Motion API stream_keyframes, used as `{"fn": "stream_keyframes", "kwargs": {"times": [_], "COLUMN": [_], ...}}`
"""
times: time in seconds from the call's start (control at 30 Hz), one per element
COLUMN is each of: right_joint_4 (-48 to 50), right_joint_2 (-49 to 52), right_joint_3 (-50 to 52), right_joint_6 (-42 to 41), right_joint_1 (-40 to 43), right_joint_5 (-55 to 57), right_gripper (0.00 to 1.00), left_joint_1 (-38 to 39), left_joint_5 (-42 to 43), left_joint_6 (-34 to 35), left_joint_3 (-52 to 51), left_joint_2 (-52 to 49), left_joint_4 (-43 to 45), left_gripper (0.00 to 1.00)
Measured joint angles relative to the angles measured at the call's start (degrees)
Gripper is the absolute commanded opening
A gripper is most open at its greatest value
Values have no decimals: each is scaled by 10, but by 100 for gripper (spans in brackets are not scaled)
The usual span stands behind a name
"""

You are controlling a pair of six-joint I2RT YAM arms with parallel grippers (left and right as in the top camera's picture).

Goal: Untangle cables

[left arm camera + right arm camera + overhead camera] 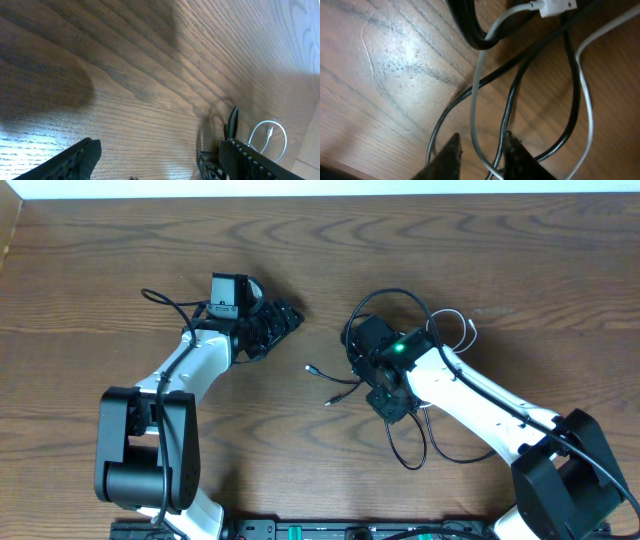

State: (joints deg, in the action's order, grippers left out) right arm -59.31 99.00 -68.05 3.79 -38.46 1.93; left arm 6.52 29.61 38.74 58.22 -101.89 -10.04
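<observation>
**Item: cables, pair.** Black cable (507, 115) and white cable (474, 100), both lying on the tabletop (120, 250).

**Location:** directly beneath and ahead of the right end effector (481, 157). The black loops spread to both sides of it and behind it along the arm. Two small plug ends (312, 367) trail out toward the left arm's side. The white plug (557, 6) lies well beyond the fingertips.

**Condition:** not yet separated. White crosses over black at several places just ahead of the fingers, and the black strands overlap one another. Judged as early or mid task, with most of the untangling left to do.

**Right end effector:** tipped down close over the tangle, wrist bent toward the tabletop. Jaws are a little apart, and the white cable runs through the gap. The gap looks wider than the cord, so nothing appears pinched.

**Left end effector** (160, 150)**:** well apart from the tangle, low over bare wood and pointing toward it. Jaws are spread wide and hold nothing. The cables show only at the far edge of its view.
</observation>
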Motion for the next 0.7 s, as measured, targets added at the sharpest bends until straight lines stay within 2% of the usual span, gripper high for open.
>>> {"fn": "stream_keyframes", "kwargs": {"times": [0.27,0.43,0.57,0.63,0.7], "right_joint_4": [7,8,14,19,20], "right_joint_2": [0,0,0,0,0], "right_joint_3": [0,2,6,11,18], "right_joint_6": [0,0,0,0,2], "right_joint_1": [0,0,0,0,0], "right_joint_5": [0,0,1,5,11], "right_gripper": [22,29,31,25,15], "left_joint_1": [0,0,0,0,0], "left_joint_5": [0,0,0,0,0], "left_joint_6": [0,0,0,0,0], "left_joint_3": [0,0,0,0,0], "left_joint_2": [0,0,0,0,0], "left_joint_4": [0,0,0,0,0], "left_gripper": [81,81,80,80,81]}}
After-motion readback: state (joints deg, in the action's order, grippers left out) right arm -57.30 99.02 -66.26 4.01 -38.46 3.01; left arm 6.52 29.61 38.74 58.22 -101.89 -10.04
